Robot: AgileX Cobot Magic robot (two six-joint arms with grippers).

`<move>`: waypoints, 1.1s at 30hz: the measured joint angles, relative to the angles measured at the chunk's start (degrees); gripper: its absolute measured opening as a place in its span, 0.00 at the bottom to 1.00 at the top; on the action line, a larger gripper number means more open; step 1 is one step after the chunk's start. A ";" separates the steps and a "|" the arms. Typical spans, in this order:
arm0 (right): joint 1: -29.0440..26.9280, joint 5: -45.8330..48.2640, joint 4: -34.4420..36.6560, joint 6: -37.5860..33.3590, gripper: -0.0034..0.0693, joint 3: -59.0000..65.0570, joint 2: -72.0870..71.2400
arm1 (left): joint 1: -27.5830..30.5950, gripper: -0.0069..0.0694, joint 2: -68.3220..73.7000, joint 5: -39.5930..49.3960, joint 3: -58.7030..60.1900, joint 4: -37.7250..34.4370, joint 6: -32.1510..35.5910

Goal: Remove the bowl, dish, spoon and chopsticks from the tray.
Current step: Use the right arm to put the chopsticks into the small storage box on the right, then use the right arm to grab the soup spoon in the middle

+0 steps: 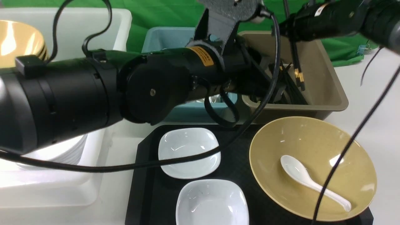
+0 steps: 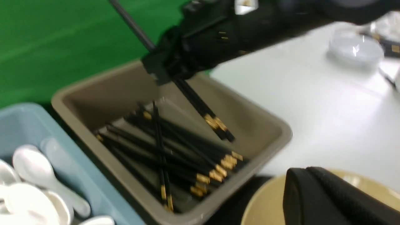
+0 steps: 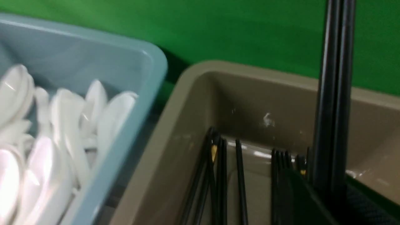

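Note:
The mustard-yellow bowl (image 1: 312, 140) sits at the right end of the black tray (image 1: 147, 187), with the white spoon (image 1: 312, 181) lying in it. Two small white dishes (image 1: 188, 152) (image 1: 212, 203) sit on the tray's left half. My right gripper (image 1: 290, 29) is shut on the black chopsticks (image 1: 297, 68) and holds them steeply, gold-banded ends down, over the brown bin (image 1: 328, 87). They also show in the left wrist view (image 2: 203, 109) and the right wrist view (image 3: 334, 93). My left gripper (image 2: 304, 171) is shut and empty above the bowl's (image 2: 265, 206) far rim; my own arm hides it in the front view.
The brown bin (image 2: 93, 93) holds several loose chopsticks. A teal bin (image 1: 162, 37) beside it holds white spoons (image 2: 31, 168). A white bin (image 1: 93, 25) at the left holds stacked yellow bowls (image 1: 18, 40) and white plates. My left arm spans the scene above the tray.

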 joint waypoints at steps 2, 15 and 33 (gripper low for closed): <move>0.00 0.05 -0.06 -0.05 0.18 0.00 0.83 | 0.47 0.08 0.00 1.04 0.00 0.05 -0.45; -1.20 36.15 -0.90 -9.22 0.32 -1.09 -10.16 | 5.36 0.08 -0.87 15.49 0.00 0.88 -4.18; 6.03 45.33 -2.46 -17.69 0.74 34.16 -22.52 | 6.07 0.08 -1.70 39.05 -0.04 -13.96 21.48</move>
